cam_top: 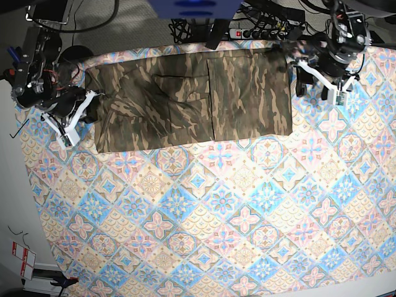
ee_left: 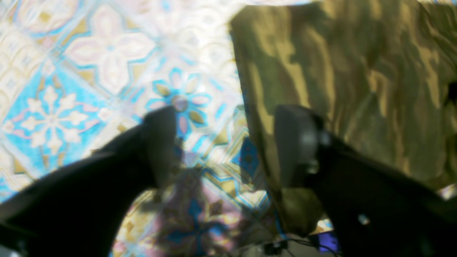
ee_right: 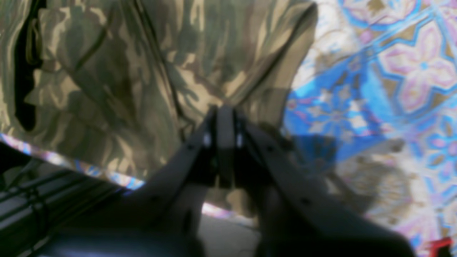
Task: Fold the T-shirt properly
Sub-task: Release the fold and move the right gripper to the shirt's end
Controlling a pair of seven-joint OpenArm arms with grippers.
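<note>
The T-shirt (cam_top: 192, 102) lies spread as a long camouflage band across the far part of the table (cam_top: 235, 216), which is covered by a pastel patterned tablecloth (cam_top: 247, 204). A vertical fold edge runs through the cloth near its middle.

The right tool (ee_right: 225, 121) sits at one end of the T-shirt, its two fingers pressed together; camouflage cloth gathers into creases right at its tip, so it appears clamped on the T-shirt edge (the wrist view is blurred, but the creases converge there). Beyond the tool to its right lies bare tablecloth.

The left tool (ee_left: 225, 142) hangs at the opposite end with its fingers (ee_left: 296, 142) spread apart, holding nothing. The T-shirt's edge passes just under its right finger, while tablecloth shows between and to the left.
</note>
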